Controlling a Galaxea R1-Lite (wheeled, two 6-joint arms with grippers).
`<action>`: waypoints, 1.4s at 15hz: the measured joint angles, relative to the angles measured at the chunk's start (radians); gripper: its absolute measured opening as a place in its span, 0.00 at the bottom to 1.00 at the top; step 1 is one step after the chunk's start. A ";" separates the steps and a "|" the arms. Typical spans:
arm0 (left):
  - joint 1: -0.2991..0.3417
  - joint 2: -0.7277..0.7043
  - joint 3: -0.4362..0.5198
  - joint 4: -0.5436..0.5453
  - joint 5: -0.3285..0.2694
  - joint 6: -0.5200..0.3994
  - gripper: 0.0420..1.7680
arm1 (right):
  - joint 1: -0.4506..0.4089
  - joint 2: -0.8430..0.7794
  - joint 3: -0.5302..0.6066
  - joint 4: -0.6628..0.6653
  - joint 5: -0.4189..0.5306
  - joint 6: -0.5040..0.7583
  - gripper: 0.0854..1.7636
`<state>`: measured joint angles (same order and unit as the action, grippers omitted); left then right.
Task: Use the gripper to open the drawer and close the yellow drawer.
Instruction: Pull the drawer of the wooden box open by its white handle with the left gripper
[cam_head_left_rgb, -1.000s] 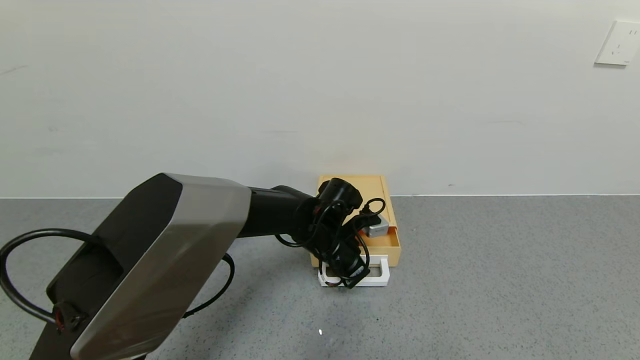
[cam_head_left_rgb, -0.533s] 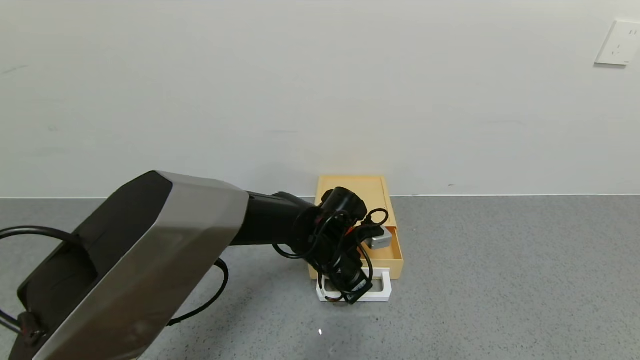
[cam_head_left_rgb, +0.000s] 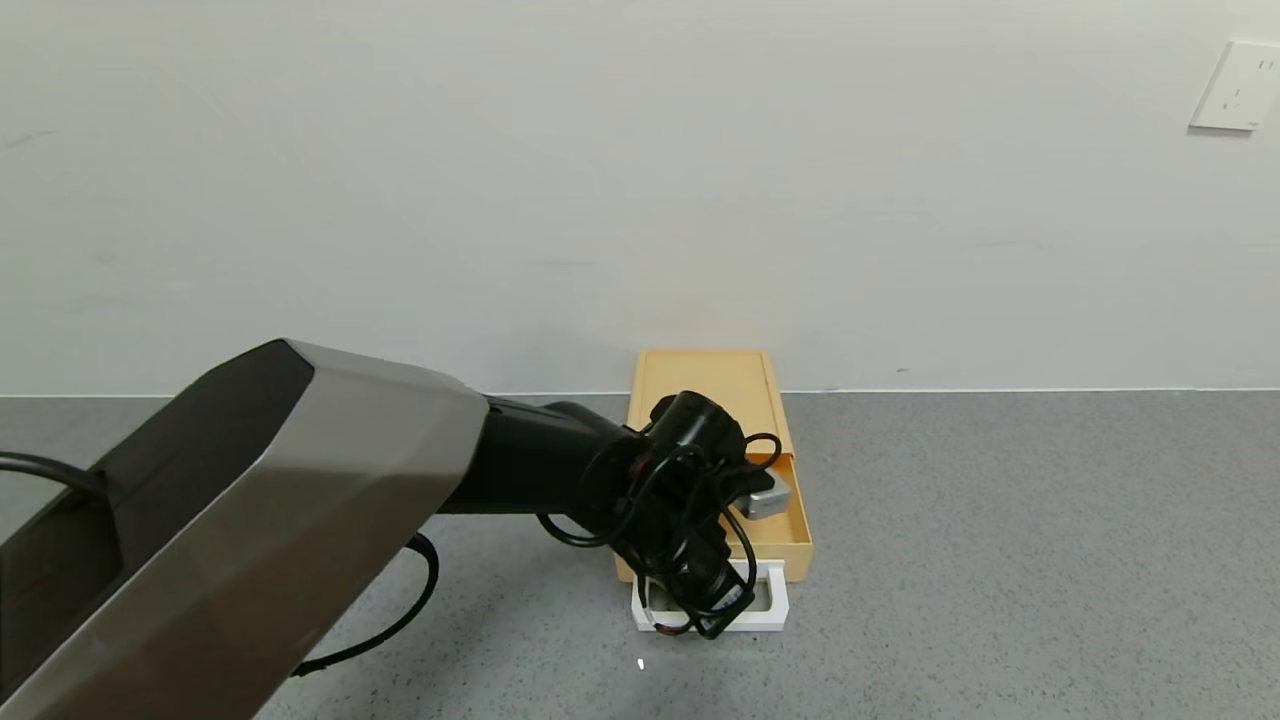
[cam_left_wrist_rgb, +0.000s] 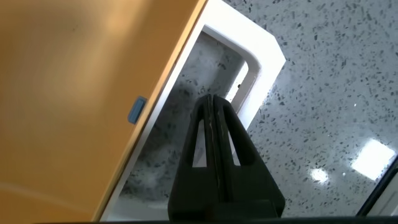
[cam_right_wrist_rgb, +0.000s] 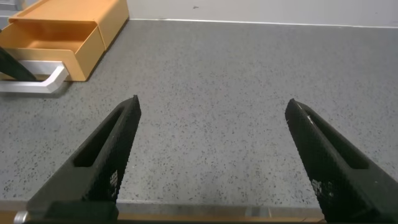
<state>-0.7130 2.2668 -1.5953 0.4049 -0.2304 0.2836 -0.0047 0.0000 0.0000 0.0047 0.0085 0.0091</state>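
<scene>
The pale-yellow drawer unit (cam_head_left_rgb: 700, 380) stands on the grey surface against the wall. Its drawer (cam_head_left_rgb: 790, 530) is pulled partly out, with the white loop handle (cam_head_left_rgb: 772, 600) at the front. My left gripper (cam_head_left_rgb: 712, 622) reaches down in front of the drawer, shut, its fingertips inside the loop. In the left wrist view the shut gripper (cam_left_wrist_rgb: 211, 101) sits within the handle (cam_left_wrist_rgb: 264, 56) beside the yellow drawer front (cam_left_wrist_rgb: 93, 74). My right gripper (cam_right_wrist_rgb: 211, 106) is open and empty over bare surface, off to the side of the drawer (cam_right_wrist_rgb: 62, 37).
A white wall runs right behind the drawer unit, with a wall socket (cam_head_left_rgb: 1238, 85) at the upper right. The left arm's big silver-grey housing (cam_head_left_rgb: 250, 540) fills the lower left of the head view. Grey speckled surface (cam_head_left_rgb: 1000, 560) stretches to the right.
The drawer has slid farther out of its unit toward me. My left gripper has moved back with the handle, and the arm housing has dropped lower in view.
</scene>
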 joint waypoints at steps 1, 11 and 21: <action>-0.008 -0.007 0.024 -0.025 0.013 -0.015 0.04 | 0.000 0.000 0.000 0.000 0.000 0.000 0.97; -0.056 -0.064 0.130 -0.045 0.052 -0.094 0.04 | 0.000 0.000 0.000 0.000 0.000 0.000 0.97; -0.072 -0.163 0.153 -0.031 0.051 -0.155 0.04 | 0.000 0.000 0.000 0.000 0.000 0.000 0.97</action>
<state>-0.7847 2.1036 -1.4423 0.3743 -0.1794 0.1287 -0.0047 0.0000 0.0000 0.0047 0.0085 0.0089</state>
